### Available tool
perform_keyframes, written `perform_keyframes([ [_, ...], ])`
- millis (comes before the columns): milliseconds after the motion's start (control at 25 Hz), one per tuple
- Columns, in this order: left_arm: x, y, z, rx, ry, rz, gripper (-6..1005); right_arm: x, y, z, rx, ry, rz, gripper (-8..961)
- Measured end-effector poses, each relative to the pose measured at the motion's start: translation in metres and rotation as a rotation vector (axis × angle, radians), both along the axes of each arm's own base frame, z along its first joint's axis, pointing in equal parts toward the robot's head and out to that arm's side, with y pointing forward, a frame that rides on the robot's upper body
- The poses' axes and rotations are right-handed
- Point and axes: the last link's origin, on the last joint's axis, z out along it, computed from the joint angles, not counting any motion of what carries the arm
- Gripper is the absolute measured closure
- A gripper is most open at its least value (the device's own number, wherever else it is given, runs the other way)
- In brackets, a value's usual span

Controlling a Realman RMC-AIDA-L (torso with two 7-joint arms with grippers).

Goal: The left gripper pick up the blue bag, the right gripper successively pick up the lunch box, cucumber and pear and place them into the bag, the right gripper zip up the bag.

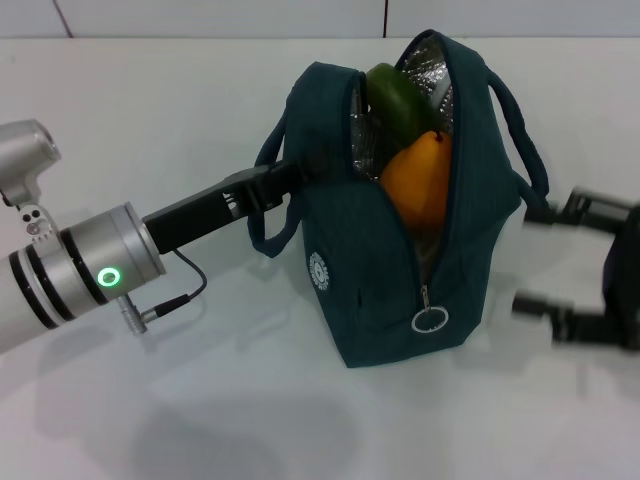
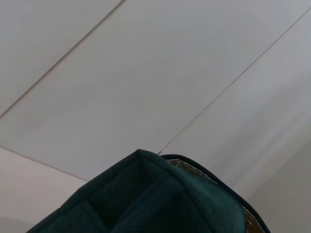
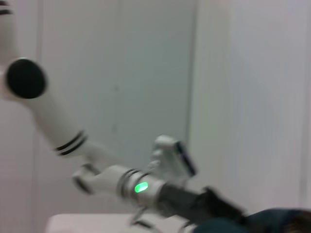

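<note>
The blue bag [image 1: 380,260] stands upright on the white table, its top unzipped and gaping. Inside it, the yellow-orange pear [image 1: 418,180] rests below the dark green cucumber [image 1: 395,100], against the silver lining. The lunch box is hidden. My left gripper [image 1: 288,182] reaches in from the left and is shut on the bag's left rim beside a handle; the left wrist view shows only part of the bag along the bottom. My right gripper [image 1: 540,258] hovers just right of the bag, blurred, open and holding nothing. The zipper's ring pull [image 1: 429,320] hangs low on the bag's front.
The white table [image 1: 150,420] spreads all round the bag, with a wall behind it. In the right wrist view, my left arm [image 3: 141,187] with its green light stretches toward the bag's corner [image 3: 272,221].
</note>
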Motion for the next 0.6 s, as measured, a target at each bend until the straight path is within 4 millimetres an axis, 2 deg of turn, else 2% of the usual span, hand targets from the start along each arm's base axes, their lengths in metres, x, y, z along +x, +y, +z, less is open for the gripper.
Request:
perform_keyframes([
  [120, 0.0, 0.0, 0.0, -0.001, -0.001, 0.001, 932, 0.003, -0.01, -0.015, -0.084, -0.03, 0.011, 216],
  [240, 0.0, 0.0, 0.0, -0.002, -0.001, 0.001, 930, 0.01, -0.011, -0.029, -0.12, -0.055, -0.03, 192],
  [440, 0.0, 0.0, 0.0, -0.002, -0.001, 0.001, 928, 0.017, -0.002, -0.048, -0.14, -0.069, -0.121, 184],
  [600, 0.001, 0.0, 0.0, -0.002, -0.001, -0.001, 926, 0.015, 0.006, -0.055, -0.155, -0.063, -0.146, 184],
])
